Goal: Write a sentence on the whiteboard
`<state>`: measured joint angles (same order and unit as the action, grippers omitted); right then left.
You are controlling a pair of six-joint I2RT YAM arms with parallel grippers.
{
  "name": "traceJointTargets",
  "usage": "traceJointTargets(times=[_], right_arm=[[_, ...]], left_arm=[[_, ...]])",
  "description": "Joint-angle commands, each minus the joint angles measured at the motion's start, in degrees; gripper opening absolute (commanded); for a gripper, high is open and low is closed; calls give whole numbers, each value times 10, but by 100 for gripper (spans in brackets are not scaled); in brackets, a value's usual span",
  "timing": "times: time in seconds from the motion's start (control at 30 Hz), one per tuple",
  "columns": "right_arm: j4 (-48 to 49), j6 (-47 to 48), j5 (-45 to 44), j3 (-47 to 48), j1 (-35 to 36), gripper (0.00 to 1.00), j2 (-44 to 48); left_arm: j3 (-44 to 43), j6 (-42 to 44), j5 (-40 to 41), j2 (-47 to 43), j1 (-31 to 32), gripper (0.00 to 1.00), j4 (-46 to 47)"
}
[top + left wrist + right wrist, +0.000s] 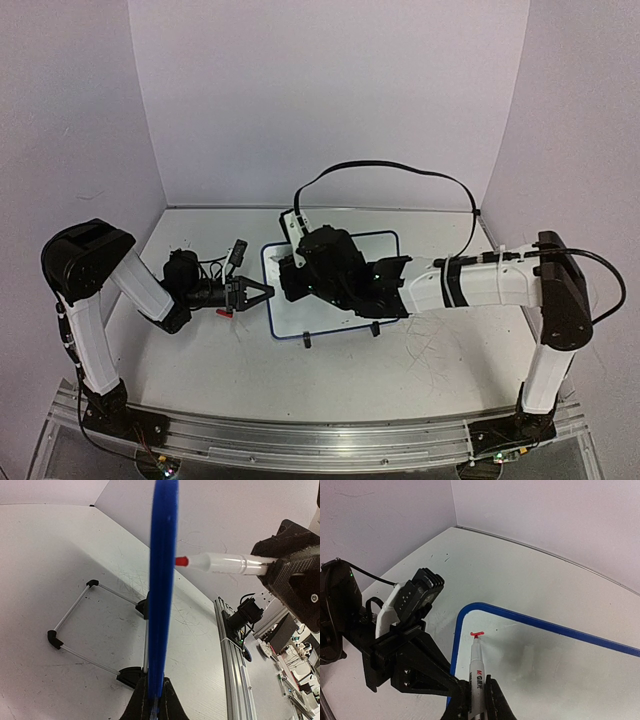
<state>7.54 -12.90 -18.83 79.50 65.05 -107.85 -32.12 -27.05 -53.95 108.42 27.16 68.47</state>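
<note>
The left gripper (263, 293) is pinching the 9 o'clock rim of the whiteboard (310, 318). The right gripper (476, 696) is clamping a marker (476, 666), tip at the sentence (477, 633) (one short red stroke) near 10 o'clock.

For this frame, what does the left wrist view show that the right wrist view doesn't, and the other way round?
Only the left wrist: the whiteboard edge-on, its wire stand behind it, and the right hand seen from outside, holding the marker. Only the right wrist: the board's white face with a single short red stroke at the marker tip, and the left hand seen from outside at the board's edge. Both: the red-tipped marker and the blue rim.
</note>
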Motion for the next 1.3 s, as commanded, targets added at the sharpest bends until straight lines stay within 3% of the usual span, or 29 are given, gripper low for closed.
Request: traceJointTargets(times=[0.0, 1.27], right_arm=[[1, -4, -21, 26, -2, 0, -10], [-29, -25, -22, 3, -5, 0, 1]], left_arm=[[9, -7, -15, -7, -3, 0, 5], [8, -7, -17, -8, -3, 0, 5]])
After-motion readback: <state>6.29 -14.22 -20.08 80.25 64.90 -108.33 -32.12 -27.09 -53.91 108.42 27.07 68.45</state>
